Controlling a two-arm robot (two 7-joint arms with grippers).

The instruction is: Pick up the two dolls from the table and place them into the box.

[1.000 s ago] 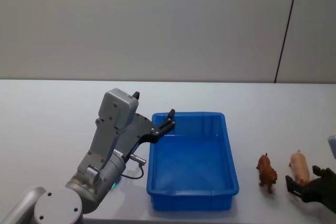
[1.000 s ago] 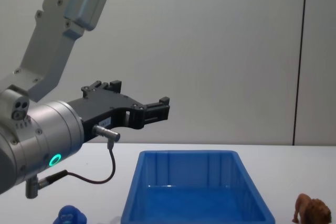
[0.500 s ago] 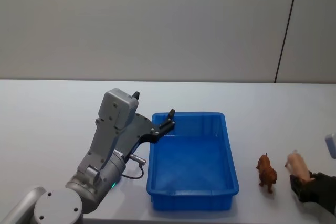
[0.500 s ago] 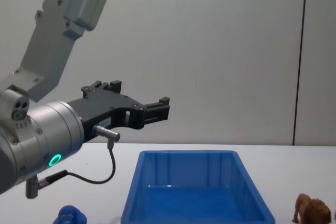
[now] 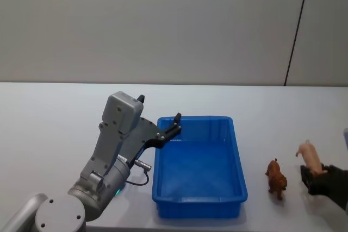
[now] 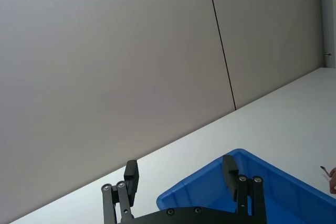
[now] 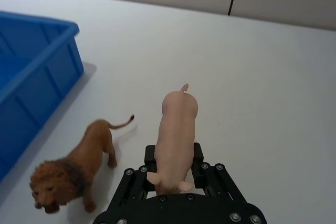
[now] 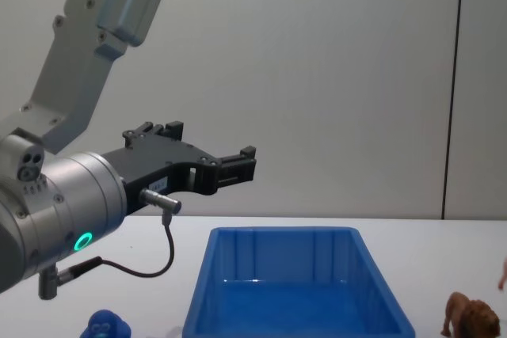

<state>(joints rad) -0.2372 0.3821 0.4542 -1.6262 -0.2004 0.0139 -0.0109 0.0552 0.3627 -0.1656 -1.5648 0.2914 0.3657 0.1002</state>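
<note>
A pale pink four-legged doll point(image 7: 176, 124) hangs above the white table point(image 5: 49, 129), and my right gripper point(image 7: 173, 170) is shut on its front end. In the head view, this doll point(image 5: 308, 156) is at the far right, with the right gripper point(image 5: 314, 177) below it. A brown lion doll point(image 5: 276, 178) stands on the table between the pink one and the blue box point(image 5: 199, 118). The lion point(image 7: 79, 166) is on its feet, facing toward me. My left gripper point(image 6: 180, 174) hovers open and empty over the box's rear left corner.
A rounded blue figure point(image 8: 107, 327) sits on the table near the box's point(image 8: 285, 233) front left corner, under my left arm. A plain grey wall stands behind the table. Open tabletop lies beyond the box and to its far left.
My right gripper closed on the pink doll and lifted it off the table, tilting it tail-up. The left arm, the lion and the box have not moved.
</note>
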